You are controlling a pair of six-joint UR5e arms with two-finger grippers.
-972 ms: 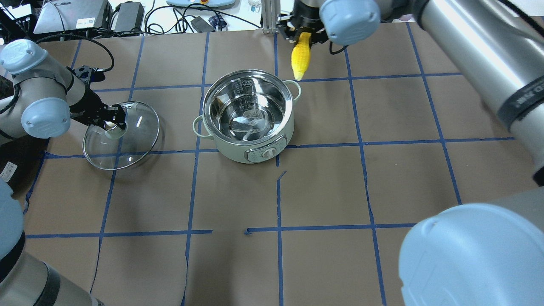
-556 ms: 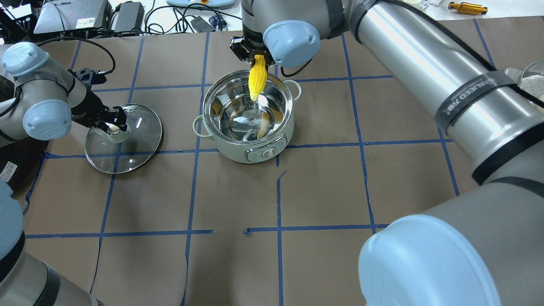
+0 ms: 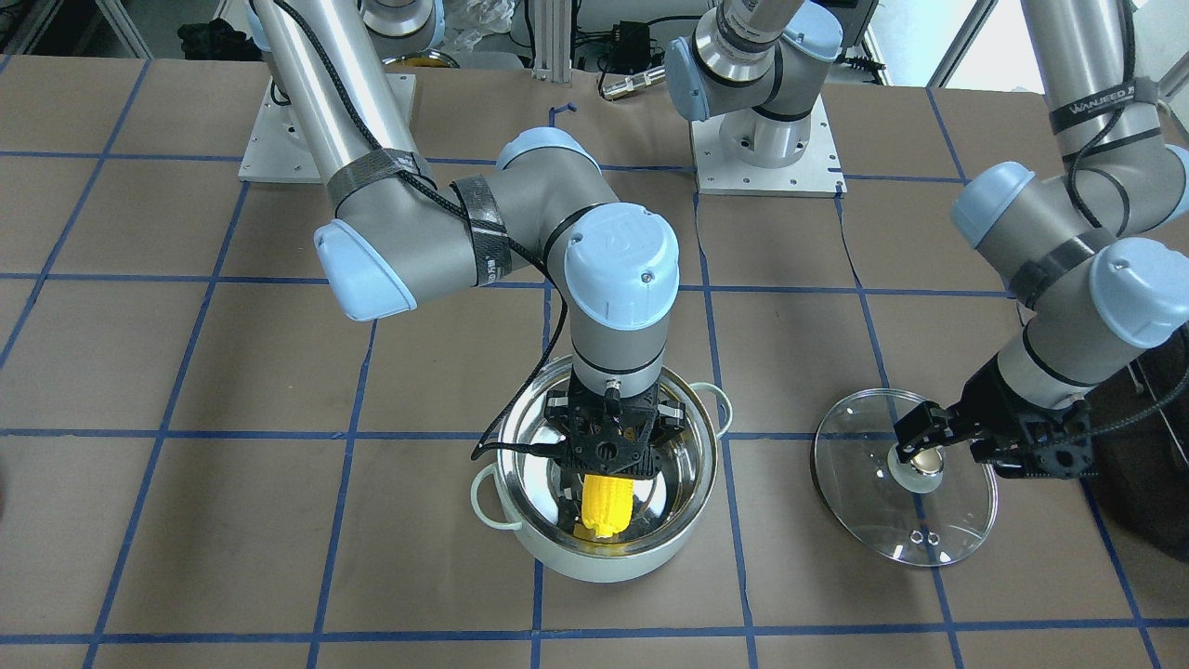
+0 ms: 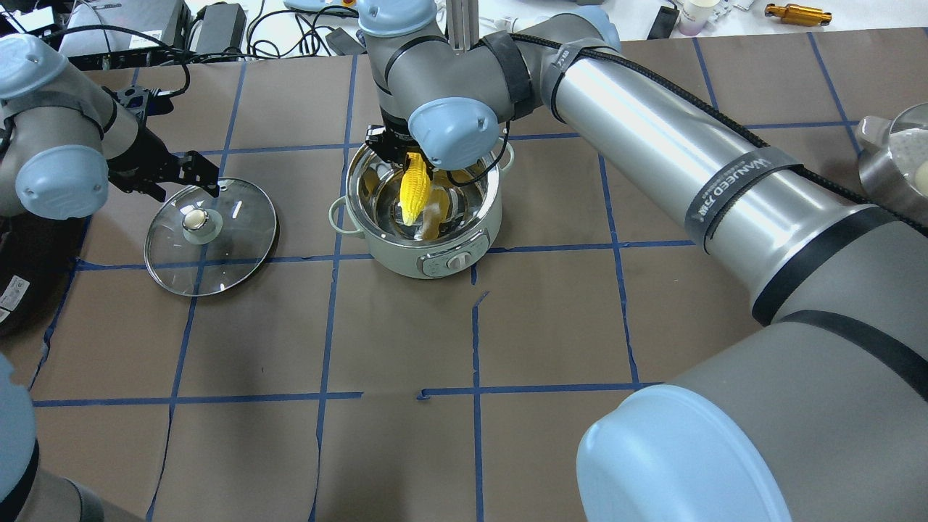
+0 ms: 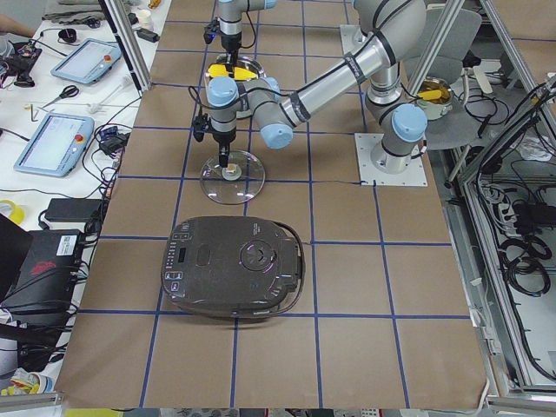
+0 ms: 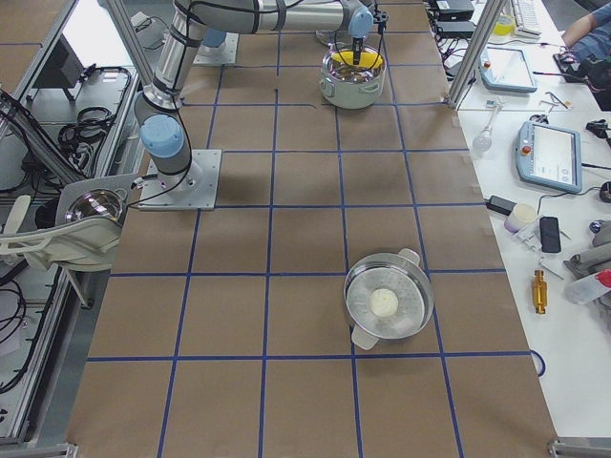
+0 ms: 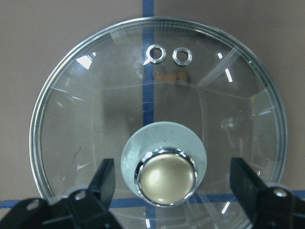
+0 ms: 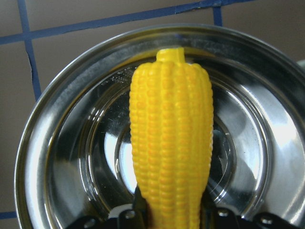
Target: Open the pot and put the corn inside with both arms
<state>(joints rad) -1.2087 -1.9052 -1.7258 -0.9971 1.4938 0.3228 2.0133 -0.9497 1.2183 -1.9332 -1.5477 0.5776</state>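
At the left of the overhead view, the left arm reaches in toward the glass lid, which lies flat on the brown table with its knob up, clear of the pot. The left gripper is spread wide. In its wrist view, the 2 fingers stand on either side of the knob with a gap on each side, gripping nothing.

In the upper middle of the overhead view stands the mint-green pot, uncovered, with its dial facing the bottom of the frame. The right gripper hangs over the opening, clamped on the thin end of the corn. The cob points stalk-end down and sits inside the rim, over the shiny steel floor. Whether the stalk end touches that floor cannot be told.

The right arm runs from the pot to the lower right corner of the overhead view. At the right edge, a steel pan is partly in view, well apart from the pot.
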